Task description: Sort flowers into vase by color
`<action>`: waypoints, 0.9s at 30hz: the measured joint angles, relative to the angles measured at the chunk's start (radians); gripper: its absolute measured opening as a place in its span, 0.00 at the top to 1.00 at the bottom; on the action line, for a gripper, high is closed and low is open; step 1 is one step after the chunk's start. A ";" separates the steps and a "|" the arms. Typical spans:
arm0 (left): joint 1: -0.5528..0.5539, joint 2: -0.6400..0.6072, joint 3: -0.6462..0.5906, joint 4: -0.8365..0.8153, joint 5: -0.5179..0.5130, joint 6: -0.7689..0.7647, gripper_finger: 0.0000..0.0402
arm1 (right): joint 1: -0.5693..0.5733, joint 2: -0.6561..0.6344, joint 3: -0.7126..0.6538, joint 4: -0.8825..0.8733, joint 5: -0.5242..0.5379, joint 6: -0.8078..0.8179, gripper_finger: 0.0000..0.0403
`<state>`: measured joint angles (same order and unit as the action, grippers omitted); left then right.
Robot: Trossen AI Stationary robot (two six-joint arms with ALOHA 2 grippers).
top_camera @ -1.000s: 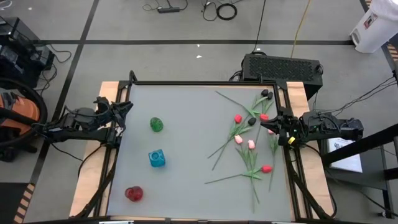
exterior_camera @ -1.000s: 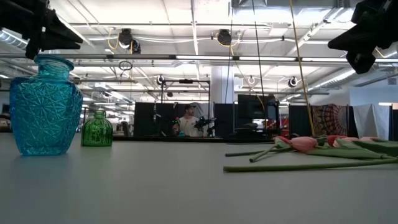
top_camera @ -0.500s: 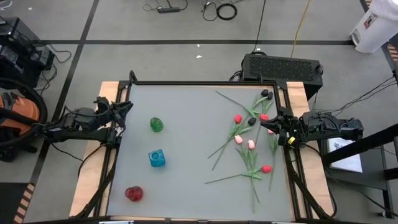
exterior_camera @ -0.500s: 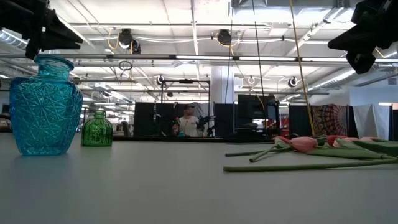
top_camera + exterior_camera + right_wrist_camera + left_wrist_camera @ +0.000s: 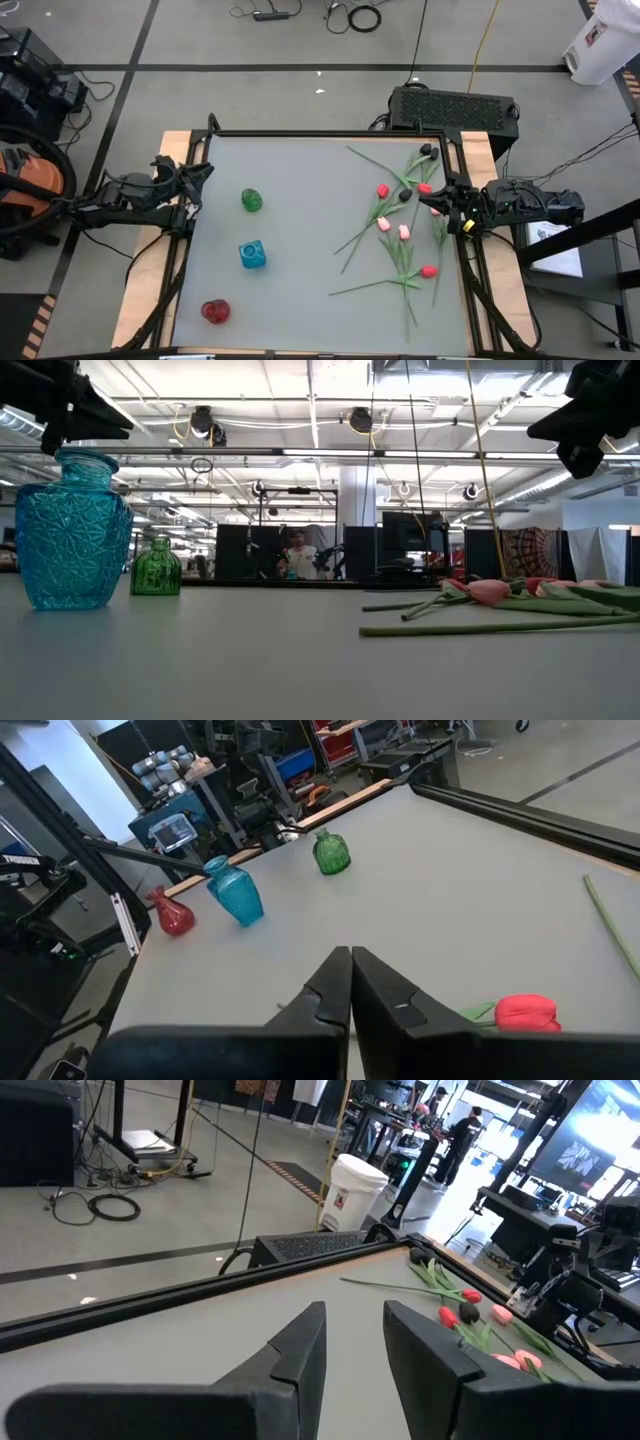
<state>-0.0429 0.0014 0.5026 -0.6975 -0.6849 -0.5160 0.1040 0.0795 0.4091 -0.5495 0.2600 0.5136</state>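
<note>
Lying loose on the surface [image 5: 300, 250] just ahead of the right end effector [image 5: 437, 207], the flowers [image 5: 400, 232] form a scattered tangle of long green stems with pink, red and black heads; none is in a vase yet. That end effector sits at the surface's edge with its fingers pressed together and empty, one red head [image 5: 524, 1011] right beside its tips. The left end effector [image 5: 200, 172] waits at the opposite edge, fingers partly apart and holding nothing, with the green vase [image 5: 251, 199], blue vase [image 5: 252, 254] and red vase [image 5: 214, 311] near it. These tulips look light, thin and bendy, likely to droop or snag neighbours; gripping mid-stem, clear of leaves, seems safest.
</note>
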 joint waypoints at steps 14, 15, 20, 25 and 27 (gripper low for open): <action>0.000 0.000 0.000 0.000 0.000 0.000 0.73 | 0.000 0.000 0.000 0.057 0.004 0.578 0.99; 0.000 0.000 0.000 0.000 0.000 0.000 0.73 | 0.000 0.000 0.000 0.070 0.005 0.628 0.99; 0.000 0.000 0.000 0.000 0.000 0.000 0.73 | 0.000 0.000 0.000 0.111 0.004 0.815 0.99; 0.000 0.000 0.000 0.000 0.000 0.000 0.73 | 0.000 0.000 0.000 0.134 0.000 0.901 0.99; 0.000 0.000 0.000 0.000 0.000 0.000 0.73 | 0.000 0.000 0.000 0.135 -0.003 0.933 0.99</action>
<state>-0.0426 0.0015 0.5028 -0.6972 -0.6849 -0.5159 0.1039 0.0795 0.4095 -0.4141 0.2566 1.4464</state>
